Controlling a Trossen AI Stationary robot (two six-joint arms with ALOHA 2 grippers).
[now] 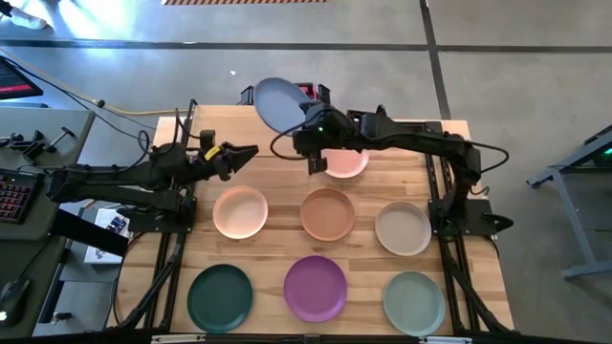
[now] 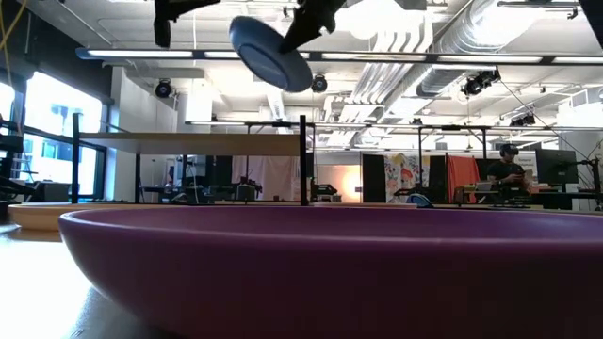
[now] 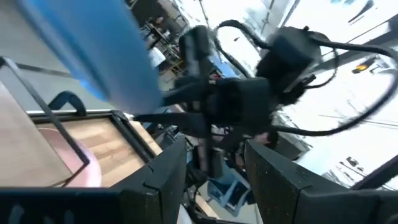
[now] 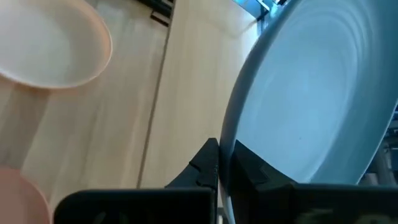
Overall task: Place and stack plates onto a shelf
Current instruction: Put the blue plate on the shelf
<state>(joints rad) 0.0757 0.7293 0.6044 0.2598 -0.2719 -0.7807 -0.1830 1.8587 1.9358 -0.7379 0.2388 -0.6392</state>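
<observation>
Overhead, the right gripper (image 1: 308, 118) was clamped on the rim of the blue plate (image 1: 280, 103), its fingers pressed together on the edge, and the plate stood tilted in the air, out past the fingertips toward the table's far edge. From table height that plate (image 2: 271, 53) hung well above the shelf (image 2: 193, 143), whose light board sat on thin black legs below and slightly to the side of it. Just beneath the right gripper's wrist lay the pink plate (image 1: 346, 162), partly hidden by the arm. Nearer the table's front edge than that gripper lay the peach plate (image 1: 240, 211), the terracotta plate (image 1: 328, 213) and the cream plate (image 1: 403, 228), and beyond them the dark green plate (image 1: 220, 297), the purple plate (image 1: 315, 288) and the sage green plate (image 1: 414, 302). The left gripper (image 1: 247, 153) waited with its fingers spread and empty, pointing toward the blue plate, with the peach plate near it on the table.
</observation>
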